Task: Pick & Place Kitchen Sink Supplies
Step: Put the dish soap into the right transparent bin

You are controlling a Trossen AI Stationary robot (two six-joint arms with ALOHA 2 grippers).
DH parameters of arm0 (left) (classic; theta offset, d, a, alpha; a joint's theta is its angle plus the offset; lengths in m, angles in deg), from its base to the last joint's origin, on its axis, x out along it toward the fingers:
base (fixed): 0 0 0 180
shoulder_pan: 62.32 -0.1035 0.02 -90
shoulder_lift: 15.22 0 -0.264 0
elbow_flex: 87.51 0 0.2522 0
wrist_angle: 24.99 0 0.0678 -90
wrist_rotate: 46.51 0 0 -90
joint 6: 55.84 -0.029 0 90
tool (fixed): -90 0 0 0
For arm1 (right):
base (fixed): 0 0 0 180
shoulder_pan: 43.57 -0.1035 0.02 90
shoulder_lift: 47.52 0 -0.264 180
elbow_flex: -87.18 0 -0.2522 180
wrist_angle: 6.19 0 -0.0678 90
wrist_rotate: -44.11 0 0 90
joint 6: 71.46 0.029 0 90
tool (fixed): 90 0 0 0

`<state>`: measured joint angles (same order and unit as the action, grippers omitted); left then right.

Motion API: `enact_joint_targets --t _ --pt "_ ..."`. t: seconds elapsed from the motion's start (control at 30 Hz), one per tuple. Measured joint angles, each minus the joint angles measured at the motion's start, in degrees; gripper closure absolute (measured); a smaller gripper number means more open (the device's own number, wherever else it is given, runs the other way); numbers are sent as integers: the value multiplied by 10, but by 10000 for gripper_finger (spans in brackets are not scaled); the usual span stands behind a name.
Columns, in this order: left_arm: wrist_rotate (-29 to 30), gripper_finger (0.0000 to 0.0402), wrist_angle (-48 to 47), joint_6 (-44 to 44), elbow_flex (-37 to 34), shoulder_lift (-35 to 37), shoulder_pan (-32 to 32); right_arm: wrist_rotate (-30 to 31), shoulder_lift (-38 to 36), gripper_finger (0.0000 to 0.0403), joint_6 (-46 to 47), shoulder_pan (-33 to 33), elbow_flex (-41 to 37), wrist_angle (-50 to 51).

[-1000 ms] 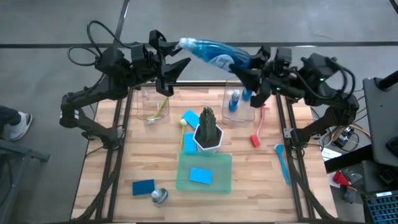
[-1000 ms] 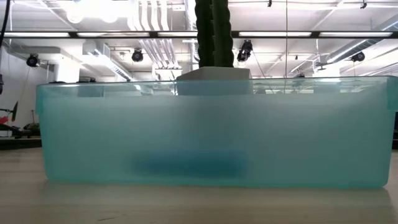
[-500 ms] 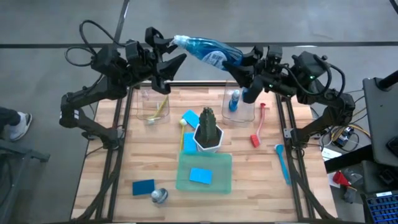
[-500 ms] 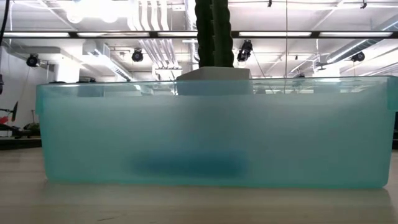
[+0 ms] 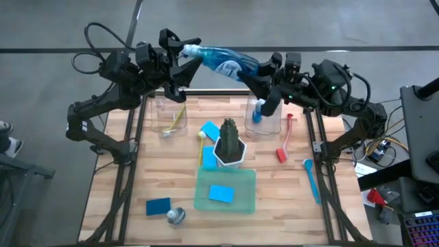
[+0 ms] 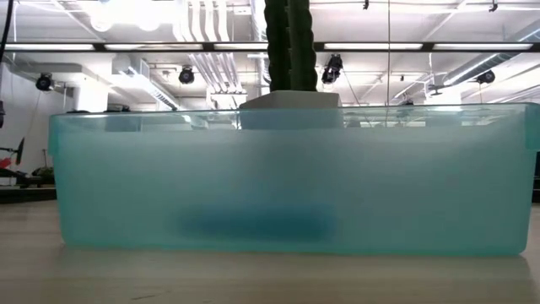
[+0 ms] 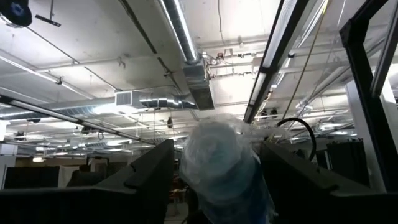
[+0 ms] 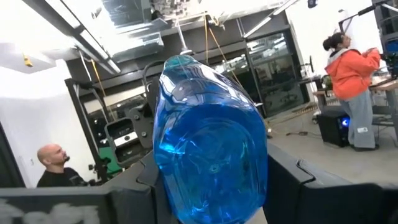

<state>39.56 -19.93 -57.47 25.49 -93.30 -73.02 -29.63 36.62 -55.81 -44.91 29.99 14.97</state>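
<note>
A clear bottle of blue liquid is held high above the table's far edge, lying about level between my two grippers. My right gripper is shut on its base end. Its cap end reaches between the fingers of my left gripper, which is open; I cannot tell whether they touch it. On the table lie blue sponges, a red brush, a blue brush and a yellow brush. My right gripper pinches the bottle's base end between its two fingers, one on each side. The fingers come about level from the table's right. The bottle is lifted clear, lying about level, its cap end pointing toward the table's left.
Two clear bins stand at the far side: the left one holds a yellow brush, the right one a blue bottle. A plant in a white pot stands mid-table. A green tray holds a blue sponge and fills the low view.
My right gripper has carried the bottle toward the table's left, held about level and clear of the table. The bottle's cap end has come in between my left gripper's open fingers.
</note>
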Motion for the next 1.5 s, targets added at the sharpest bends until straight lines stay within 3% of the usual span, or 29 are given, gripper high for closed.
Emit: enact_joint_targets --t 0.23,0.47,0.7,1.07,1.27,1.5 --pt "0 190 6 14 0 0 0 -2 5 236 1 0 -1 6" --pt "-17 275 9 61 0 -1 0 -11 5 226 2 5 -1 7" --pt "-20 275 2 60 0 0 0 -21 2 219 3 7 0 31" --pt "-37 273 -99 68 3 5 -1 -49 -21 163 67 6 2 200" --pt "-57 272 -160 112 21 5 -1 -141 -34 143 69 7 3 244" --pt "-102 273 -226 176 39 6 -1 -193 -35 138 111 4 58 361"
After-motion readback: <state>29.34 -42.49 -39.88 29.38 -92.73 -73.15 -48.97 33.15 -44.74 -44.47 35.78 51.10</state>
